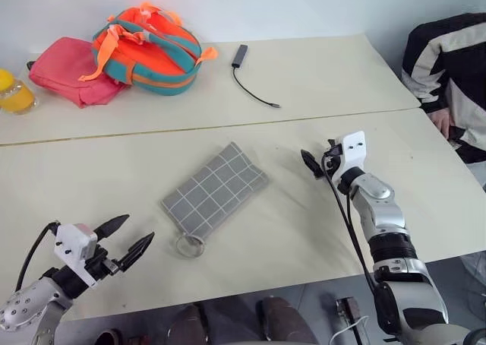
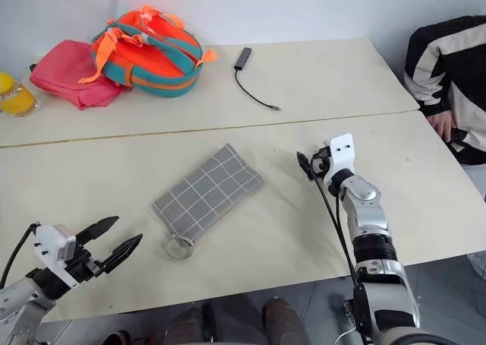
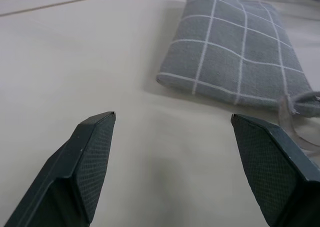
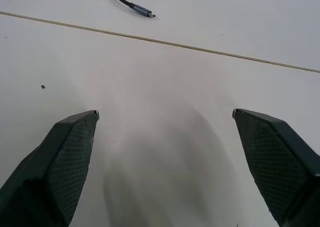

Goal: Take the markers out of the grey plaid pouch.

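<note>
grey plaid pouch (image 1: 215,190) between both grippers' fingers (image 1: 142,247), untouched

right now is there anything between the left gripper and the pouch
Nothing visible. Only bare table lies between the open left gripper and the pouch, whose ring end is the end closer to it.

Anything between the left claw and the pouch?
Nothing: bare table runs from the open left claw to the pouch, per the left wrist view.

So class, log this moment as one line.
left gripper: open, empty | right gripper: open, empty | grey plaid pouch: flat on table, untouched | markers: unseen
</note>
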Motion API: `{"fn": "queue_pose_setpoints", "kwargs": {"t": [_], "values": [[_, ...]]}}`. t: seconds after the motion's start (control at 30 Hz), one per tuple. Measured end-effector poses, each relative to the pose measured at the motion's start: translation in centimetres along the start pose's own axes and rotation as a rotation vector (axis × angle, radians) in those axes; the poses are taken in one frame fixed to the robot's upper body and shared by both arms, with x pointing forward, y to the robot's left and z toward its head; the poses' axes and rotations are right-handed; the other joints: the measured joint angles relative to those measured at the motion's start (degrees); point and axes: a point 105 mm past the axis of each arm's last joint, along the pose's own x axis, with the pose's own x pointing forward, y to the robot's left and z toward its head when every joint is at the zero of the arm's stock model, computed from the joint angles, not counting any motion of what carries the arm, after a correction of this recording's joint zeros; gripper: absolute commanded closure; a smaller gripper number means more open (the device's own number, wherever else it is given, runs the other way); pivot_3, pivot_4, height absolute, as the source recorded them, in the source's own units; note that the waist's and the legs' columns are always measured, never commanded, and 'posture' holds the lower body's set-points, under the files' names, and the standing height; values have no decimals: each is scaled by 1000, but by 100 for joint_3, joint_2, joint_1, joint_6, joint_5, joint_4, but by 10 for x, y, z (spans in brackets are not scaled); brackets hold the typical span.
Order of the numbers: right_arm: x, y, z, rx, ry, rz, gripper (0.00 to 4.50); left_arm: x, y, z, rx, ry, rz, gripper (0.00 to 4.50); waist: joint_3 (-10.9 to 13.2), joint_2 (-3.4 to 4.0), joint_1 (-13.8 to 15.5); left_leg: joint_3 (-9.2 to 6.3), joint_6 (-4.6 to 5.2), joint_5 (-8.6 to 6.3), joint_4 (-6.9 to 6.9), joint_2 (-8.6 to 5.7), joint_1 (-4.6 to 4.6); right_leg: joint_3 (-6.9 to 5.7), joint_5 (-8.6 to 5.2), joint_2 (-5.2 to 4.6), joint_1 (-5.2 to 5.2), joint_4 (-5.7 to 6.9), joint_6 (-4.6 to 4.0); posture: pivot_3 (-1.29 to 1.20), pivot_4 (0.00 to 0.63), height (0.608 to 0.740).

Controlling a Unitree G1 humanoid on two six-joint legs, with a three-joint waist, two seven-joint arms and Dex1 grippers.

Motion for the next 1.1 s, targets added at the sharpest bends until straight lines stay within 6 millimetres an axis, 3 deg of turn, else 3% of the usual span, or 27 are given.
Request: {"fn": "queue_pose_setpoints", "kwargs": {"t": [0.33, 0.6, 0.87, 0.93, 1.03, 1.07, 1.1], "values": [[0, 11, 7, -38, -16, 49, 0, 7, 6, 9, 49, -17, 14, 564, 0, 0, -1, 0, 0, 0, 0, 1, 0, 0, 0, 0, -1, 2, 0, 0, 150, 740], [2, 58, 24, -82, -65, 229, 0, 9, 1, 14, 85, -47, -36, 564, 0, 0, -41, -4, -4, -2, -2, 5, 0, -3, 0, 2, -4, 10, 1, 0, 150, 740], [3, 65, 19, -61, -24, 251, 0, 7, -1, 12, 71, -48, -36, 564, 0, 0, -43, -8, -3, -2, -4, 0, -4, -9, 0, -1, 5, 9, 1, 0, 150, 740], [3, 64, 18, -59, -24, 249, 0, 7, -1, 12, 72, -49, -38, 564, 7, 14, -63, -91, 3, 13, -21, -28, -17, -103, 0, -26, 75, -32, 0, 0, 150, 740], [3, 65, 19, -56, -26, 253, 0, 7, -3, 13, 88, -52, -43, 564, 14, 28, -72, -347, 2, 95, -108, -139, -19, -375, 0, -121, 213, -88, 1, 0, 150, 740], [4, 68, 21, -43, -32, 260, 0, 6, -4, 11, 93, -43, -42, 564, 13, 33, -42, -405, -5, 102, -97, -140, -35, -415, -1, -129, 203, -86, 1, 0, 150, 740], [6, 72, 23, -39, -36, 270, 0, 4, -5, 9, 89, -35, -40, 564, 13, 33, 26, -402, -9, 102, -82, -118, -62, -377, -4, -123, 165, -57, -3, 0, 150, 740]]}}
